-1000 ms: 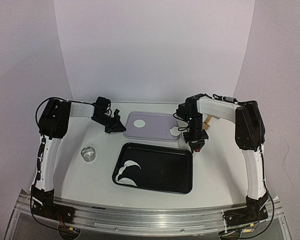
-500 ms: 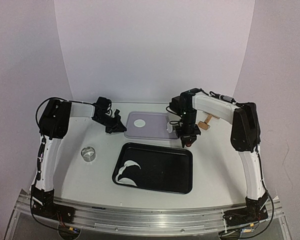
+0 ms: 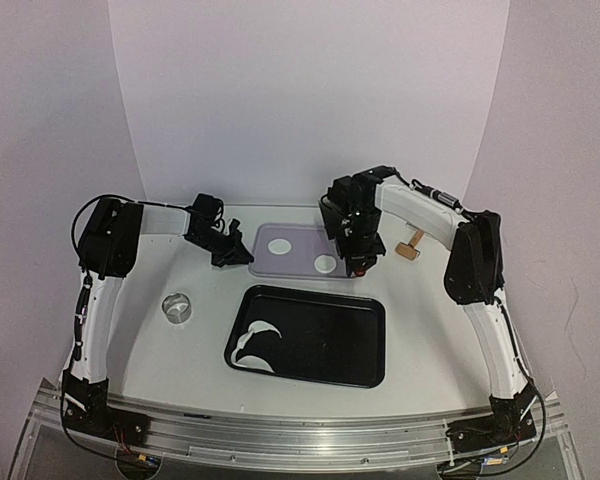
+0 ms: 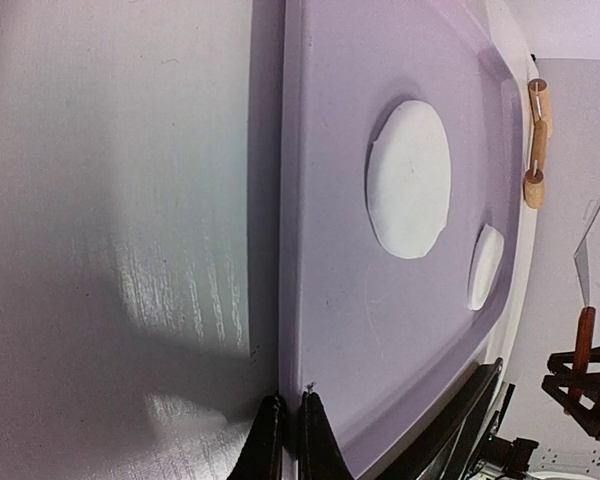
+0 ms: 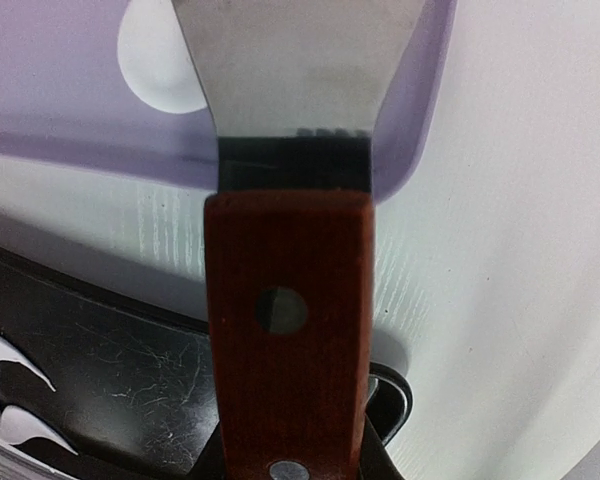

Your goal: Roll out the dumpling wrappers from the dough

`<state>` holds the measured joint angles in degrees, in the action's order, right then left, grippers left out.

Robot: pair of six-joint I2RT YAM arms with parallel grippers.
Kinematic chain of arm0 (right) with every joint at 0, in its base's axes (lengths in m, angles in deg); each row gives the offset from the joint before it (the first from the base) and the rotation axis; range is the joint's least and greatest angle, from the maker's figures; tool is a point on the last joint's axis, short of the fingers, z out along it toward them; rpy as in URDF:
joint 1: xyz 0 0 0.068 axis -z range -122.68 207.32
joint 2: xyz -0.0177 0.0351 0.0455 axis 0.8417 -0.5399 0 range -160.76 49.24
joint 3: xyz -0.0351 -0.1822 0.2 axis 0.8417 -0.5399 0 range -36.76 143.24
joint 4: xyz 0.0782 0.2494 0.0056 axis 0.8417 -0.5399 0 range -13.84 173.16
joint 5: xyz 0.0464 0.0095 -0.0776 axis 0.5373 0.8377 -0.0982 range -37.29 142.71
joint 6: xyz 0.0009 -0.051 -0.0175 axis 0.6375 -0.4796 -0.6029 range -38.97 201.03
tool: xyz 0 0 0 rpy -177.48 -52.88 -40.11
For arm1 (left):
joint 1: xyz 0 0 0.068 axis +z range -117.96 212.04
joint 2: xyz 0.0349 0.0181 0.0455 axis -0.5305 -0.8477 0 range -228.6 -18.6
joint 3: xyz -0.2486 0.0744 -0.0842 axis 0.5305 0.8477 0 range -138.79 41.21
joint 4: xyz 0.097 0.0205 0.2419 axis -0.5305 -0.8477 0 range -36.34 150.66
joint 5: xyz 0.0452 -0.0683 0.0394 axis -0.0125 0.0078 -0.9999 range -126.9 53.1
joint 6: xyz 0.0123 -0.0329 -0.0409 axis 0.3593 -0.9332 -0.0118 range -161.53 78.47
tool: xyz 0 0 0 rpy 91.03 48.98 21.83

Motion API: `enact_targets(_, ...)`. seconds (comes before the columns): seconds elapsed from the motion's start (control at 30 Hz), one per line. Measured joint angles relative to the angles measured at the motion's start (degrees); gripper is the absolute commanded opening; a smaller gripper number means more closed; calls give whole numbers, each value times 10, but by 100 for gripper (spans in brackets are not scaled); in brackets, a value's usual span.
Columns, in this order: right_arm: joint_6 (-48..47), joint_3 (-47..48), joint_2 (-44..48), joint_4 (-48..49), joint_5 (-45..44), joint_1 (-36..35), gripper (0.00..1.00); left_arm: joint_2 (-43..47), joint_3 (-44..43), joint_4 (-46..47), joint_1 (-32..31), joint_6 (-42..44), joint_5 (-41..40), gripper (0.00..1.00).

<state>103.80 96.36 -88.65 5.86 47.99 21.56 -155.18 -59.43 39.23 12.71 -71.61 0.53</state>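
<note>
Tearing is the chief risk for the dumpling wrappers [image 4: 410, 178], two small thin white round discs of dough lying apart on the floor of a shallow plastic lilac tray [image 4: 330, 300]. A flat steel spatula with a red-brown wooden handle [image 5: 285, 300] hangs over the tray's right end, its blade close by the nearer disc [image 5: 160, 60]. If that edge came down on the soft disc rather than beside it, I judge it would gouge or fold it. The right gripper [image 5: 285, 445] is clamped on the handle, and a slack hold would let the blade twist. The tray could also skid under a push. The left gripper [image 4: 287, 440] has its fingers drawn almost together at the tray's left lip. It seems to pinch the lip, though the lip between the fingers is not plain to see.

Both discs look smooth, matt and evenly flat, with clean round edges. One sits near the tray's front wall, right of the middle, the other in the left half, and they neither touch nor overlap.

Leftover dough [image 3: 255, 345], in thin curved white strips, lies at the left end of a black rectangular tray [image 3: 360, 345] just in front of the lilac tray. A small wooden rolling pin [image 3: 412, 246] rests on the white table [image 3: 430, 330] to the right. A round metal cutter ring [image 3: 178, 307] stands to the left, well apart from both trays.
</note>
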Motion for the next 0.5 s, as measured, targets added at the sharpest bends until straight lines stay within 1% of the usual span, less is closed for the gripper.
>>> enact_targets(0.13,-2,-6,1,0,-12,1,0,0,0,0,0,0,0,0)
enact_targets(0.27,-11,-34,16,1,-17,16,0,0,0,0,0,-3,0,0)
enact_targets(0.33,-19,-62,34,3,-16,38,0,0,0,0,0,-4,1,0)
enact_targets(0.5,-40,-163,96,9,-15,128,0,0,0,2,-2,-8,0,0)
